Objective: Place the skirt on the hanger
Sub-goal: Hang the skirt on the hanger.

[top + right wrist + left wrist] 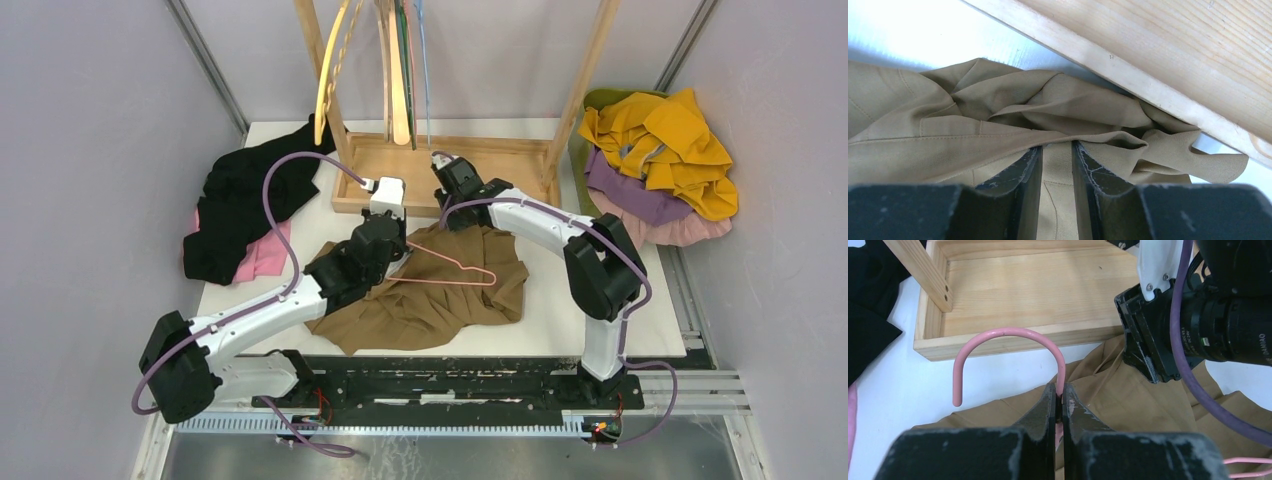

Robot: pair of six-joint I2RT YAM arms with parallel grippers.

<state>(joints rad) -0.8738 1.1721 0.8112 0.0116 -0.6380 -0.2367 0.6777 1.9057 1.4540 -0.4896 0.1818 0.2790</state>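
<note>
1. Skirt (432, 300): tan cloth, lying crumpled on the white table (590, 325), just in front of the wooden rack base (445, 158). Its far edge touches the base's front rail.
2. Hanger (1013, 332): pink wire, held up at an angle above the skirt. The hook end points toward the rack base and overhangs bare table beside the cloth.
3. Left gripper (1060, 394): fingers closed tight on the hanger's neck, just below the curve of the hook. No gap shows between the fingers apart from the wire itself.
4. Right gripper (1056, 150): down at the skirt's far edge, close to the rack base. The fingers stand narrow, still apart, with the edge of the cloth at the tips but not yet pinched.
5. The two grippers sit near each other, with the left one on the hook side.
6. Surroundings:
   - A black garment (245, 195) over a pink garment (265, 257) lies at the table's left.
   - A pile of yellow clothes (665, 140) lies at the far right.
   - Several spare hangers (400, 75) hang on the rack.
</note>
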